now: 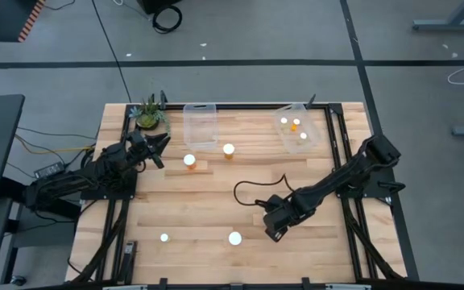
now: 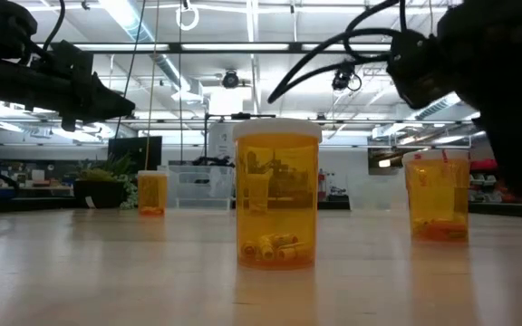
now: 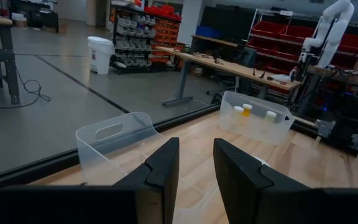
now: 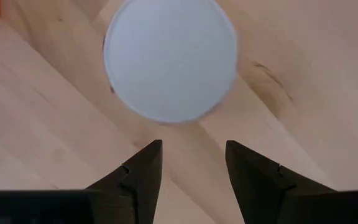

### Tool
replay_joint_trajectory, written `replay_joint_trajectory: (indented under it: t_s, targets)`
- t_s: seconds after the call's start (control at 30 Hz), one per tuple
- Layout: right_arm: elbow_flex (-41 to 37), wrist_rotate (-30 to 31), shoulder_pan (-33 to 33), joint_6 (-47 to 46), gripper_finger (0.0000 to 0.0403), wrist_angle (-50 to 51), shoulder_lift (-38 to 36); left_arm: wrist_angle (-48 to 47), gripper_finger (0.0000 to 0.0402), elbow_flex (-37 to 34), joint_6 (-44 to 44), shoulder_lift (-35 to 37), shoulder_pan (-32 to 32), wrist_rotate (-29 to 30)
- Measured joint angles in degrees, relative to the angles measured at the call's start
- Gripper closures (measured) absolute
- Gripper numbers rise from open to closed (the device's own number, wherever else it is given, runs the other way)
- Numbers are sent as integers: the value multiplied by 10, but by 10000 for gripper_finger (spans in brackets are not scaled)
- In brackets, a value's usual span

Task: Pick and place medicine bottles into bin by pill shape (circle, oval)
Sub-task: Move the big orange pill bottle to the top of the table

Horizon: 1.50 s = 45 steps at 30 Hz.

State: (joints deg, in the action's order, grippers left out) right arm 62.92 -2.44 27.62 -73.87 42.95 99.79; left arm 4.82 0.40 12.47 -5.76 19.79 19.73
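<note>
The right gripper (image 1: 274, 234), fingers apart, hovers beside a white-capped bottle (image 1: 234, 238) near the table's (image 1: 216, 201) front edge; left gripper (image 1: 161, 145) partly open, empty.

The left gripper (image 1: 163, 143) is partly open, its arm folded at the table's left edge. The right gripper (image 1: 274, 234) points down, fingers parted.

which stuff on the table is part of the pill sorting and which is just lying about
Part of the job:
- five bottles loose on the table, one just ahead of the right claw
- left bin, nothing showing in it
- right bin, three bottles in it

Just lying about:
- potted plant
</note>
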Motion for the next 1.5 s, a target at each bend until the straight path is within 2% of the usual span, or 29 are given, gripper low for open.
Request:
replay_joint_trajectory:
  t_s: [0.13,0.37,0.6,1.5]
  targets:
    - [0,1,-8,-1,218,-11,17,0,294,0,0,0,0,0]
    - [0,42,-34,14,219,-10,19,0,294,0,0,0,0,0]
    - [0,71,-80,73,219,-10,19,0,294,0,0,0,0,0]
    - [5,73,-298,330,219,-89,18,0,294,0,0,0,0,0]
